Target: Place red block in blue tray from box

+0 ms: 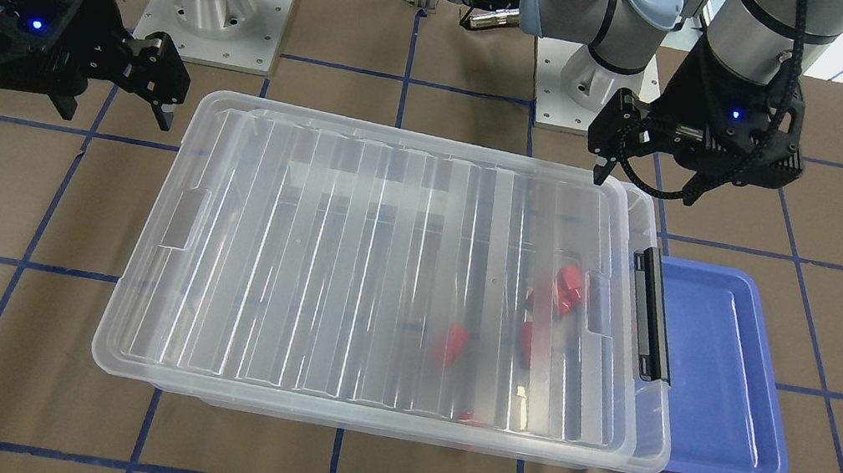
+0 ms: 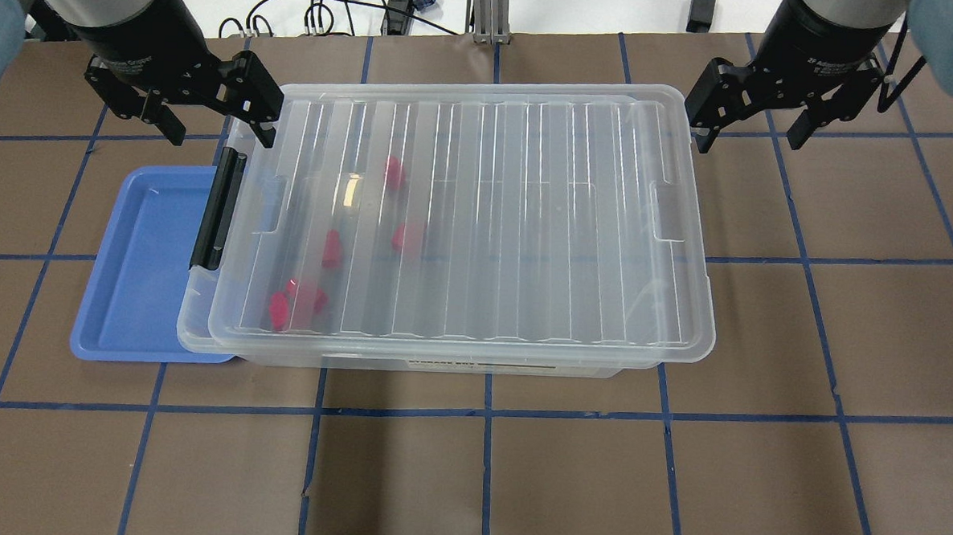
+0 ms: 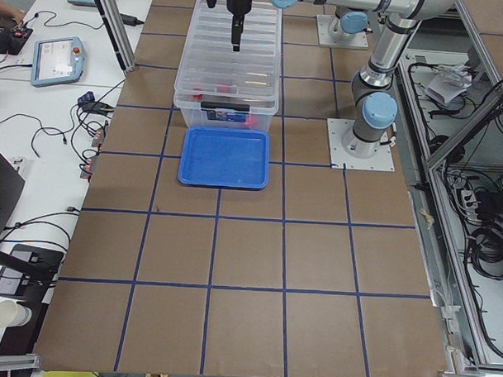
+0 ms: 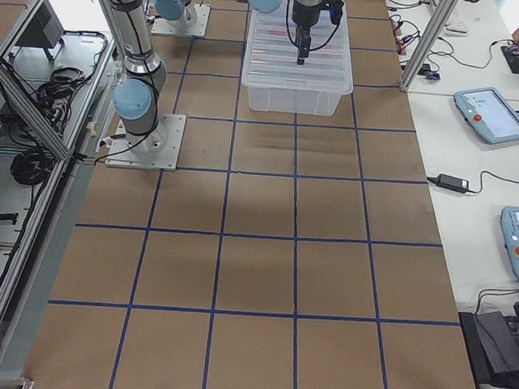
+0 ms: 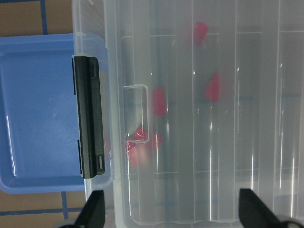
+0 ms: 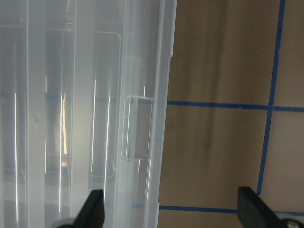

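The clear box (image 2: 487, 220) stands mid-table with its ribbed lid on and its black latch handle (image 2: 218, 208) at the left end. Several red blocks (image 2: 407, 236) lie inside near that end; they also show in the left wrist view (image 5: 159, 102) and the front view (image 1: 567, 289). The blue tray (image 2: 138, 285) lies empty against the box's latch end, partly under its rim, and shows in the front view (image 1: 712, 376). My left gripper (image 2: 217, 123) hovers open and empty over the box's far left corner. My right gripper (image 2: 749, 135) hovers open and empty just past the far right corner.
The table is brown paper with a blue tape grid (image 2: 486, 413). The two arm bases (image 1: 211, 17) stand behind the box in the front view. Cables (image 2: 335, 12) lie beyond the far edge. Teach pendants (image 3: 62, 59) rest on a side desk.
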{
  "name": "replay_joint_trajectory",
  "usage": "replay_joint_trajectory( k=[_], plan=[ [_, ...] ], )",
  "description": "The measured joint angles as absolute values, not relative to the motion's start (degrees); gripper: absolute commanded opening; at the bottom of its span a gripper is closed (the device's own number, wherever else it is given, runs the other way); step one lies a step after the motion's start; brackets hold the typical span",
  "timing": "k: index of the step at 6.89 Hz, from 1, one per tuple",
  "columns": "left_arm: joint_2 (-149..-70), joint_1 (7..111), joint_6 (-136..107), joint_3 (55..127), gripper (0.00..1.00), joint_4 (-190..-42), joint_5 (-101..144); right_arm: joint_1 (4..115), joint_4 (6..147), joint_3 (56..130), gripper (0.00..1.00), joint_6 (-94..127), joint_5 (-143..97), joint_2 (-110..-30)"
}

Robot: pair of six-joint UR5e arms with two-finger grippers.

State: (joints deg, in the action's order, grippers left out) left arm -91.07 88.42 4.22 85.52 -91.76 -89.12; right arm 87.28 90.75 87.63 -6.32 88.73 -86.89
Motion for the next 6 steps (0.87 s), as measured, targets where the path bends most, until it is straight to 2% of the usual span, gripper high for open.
replay_joint_trajectory(
  k=[3,6],
  plan=[
    [-91.3,88.4,4.1,85.5,1.00,-91.8,-89.1,87.2,103.1,97.1,1.00,-6.8,90.1,-84.2],
    [-91.2,88.4,4.2,85.6,1.00,-91.8,-89.0,87.2,106.4,99.1,1.00,-6.8,91.4,-82.3]
  ],
)
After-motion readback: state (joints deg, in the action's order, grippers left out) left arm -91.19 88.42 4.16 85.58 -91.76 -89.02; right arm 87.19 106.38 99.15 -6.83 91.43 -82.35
